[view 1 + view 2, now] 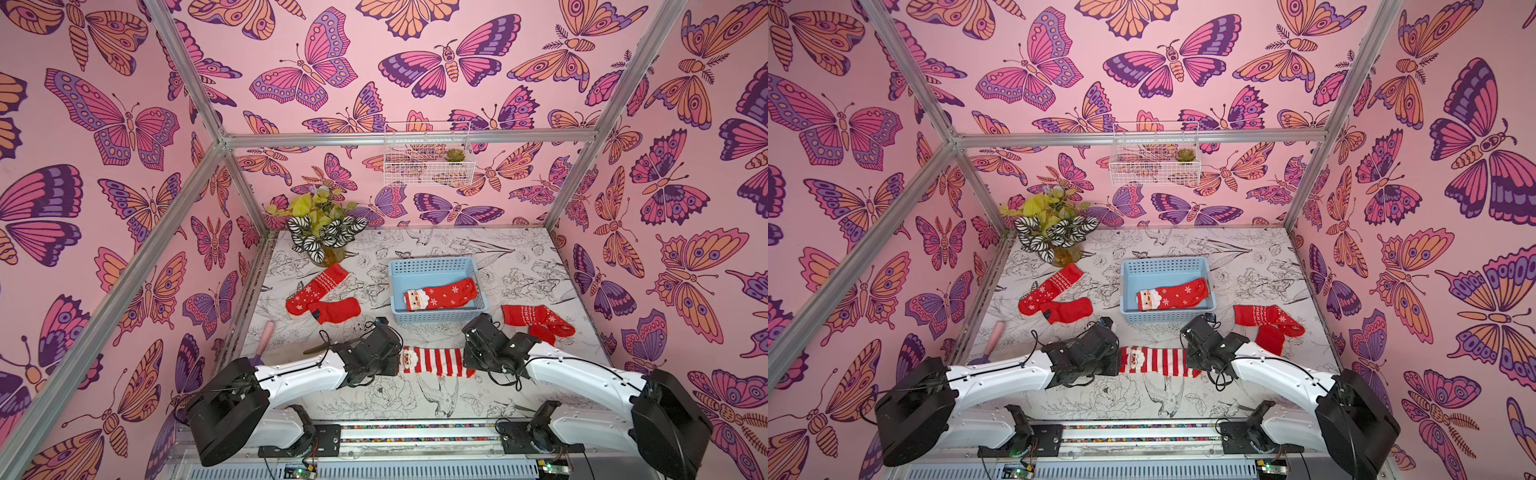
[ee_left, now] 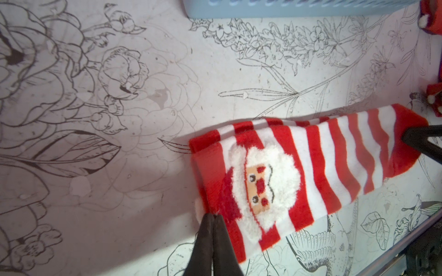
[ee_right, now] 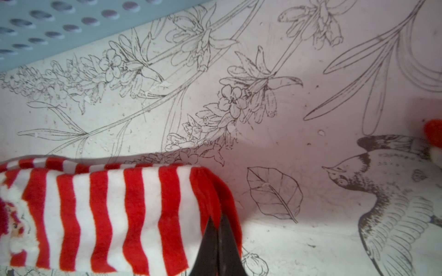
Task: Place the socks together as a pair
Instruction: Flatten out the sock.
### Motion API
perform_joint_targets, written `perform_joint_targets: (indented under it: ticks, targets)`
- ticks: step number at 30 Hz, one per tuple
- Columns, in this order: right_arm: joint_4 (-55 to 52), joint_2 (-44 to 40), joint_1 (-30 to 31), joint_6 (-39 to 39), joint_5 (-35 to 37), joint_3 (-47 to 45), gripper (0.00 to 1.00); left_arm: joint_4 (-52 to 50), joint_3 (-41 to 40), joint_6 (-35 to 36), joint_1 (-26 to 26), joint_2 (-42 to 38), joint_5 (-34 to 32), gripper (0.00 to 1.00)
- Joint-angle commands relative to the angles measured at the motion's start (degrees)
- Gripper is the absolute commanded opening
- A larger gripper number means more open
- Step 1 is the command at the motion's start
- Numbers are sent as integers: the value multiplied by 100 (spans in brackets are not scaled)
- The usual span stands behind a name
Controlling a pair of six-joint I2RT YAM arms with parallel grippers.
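Left claw [image 2: 212,218] is pinched shut on the Santa-cuff edge of the striped socks [image 1: 432,360]. Right claw [image 3: 218,221] is shut on the red toe. Socks span between the claws, on the near side of the blue basket [image 1: 432,262].

Risk: both grips look shallow. Uneven arm motion could tug the under layer free and split the pair.

Striped sock [image 1: 432,360]: both ends hidden under arms [image 1: 365,355] in both top views. Blue basket [image 2: 299,8] cropped by wrist-view edges.
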Motion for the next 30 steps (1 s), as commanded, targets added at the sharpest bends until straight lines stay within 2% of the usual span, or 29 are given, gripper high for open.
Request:
perform_joint_targets:
  ticks: [1, 9, 17, 20, 22, 23, 27, 30]
  targets:
    - [-287, -224, -29, 87, -13, 104, 0, 18, 40, 75, -37, -48, 12, 0]
    - [-205, -475, -22, 231, -252, -108, 0, 16, -3, 37, -37, -99, -51, 0]
    - [-84, -135, -24, 285, -124, -207, 2, 16, -19, -46, -36, -106, -71, 2]
    - [-221, -93, -29, 263, -27, -95, 11, 15, -43, -54, -37, -367, -84, 24]
    - [-275, -159, -29, 250, 43, -49, 17, 20, -69, -55, -31, -536, -135, 42]
    - [-269, -205, -21, 245, 63, -45, 22, 19, -89, -63, -34, -592, -199, 48]
    - [-210, -395, -28, 322, 130, -157, 40, 9, -191, -55, -18, -654, -455, 54]
    - [-17, -427, -29, 459, 77, -319, 42, 18, -167, -95, -11, -504, -353, 56]
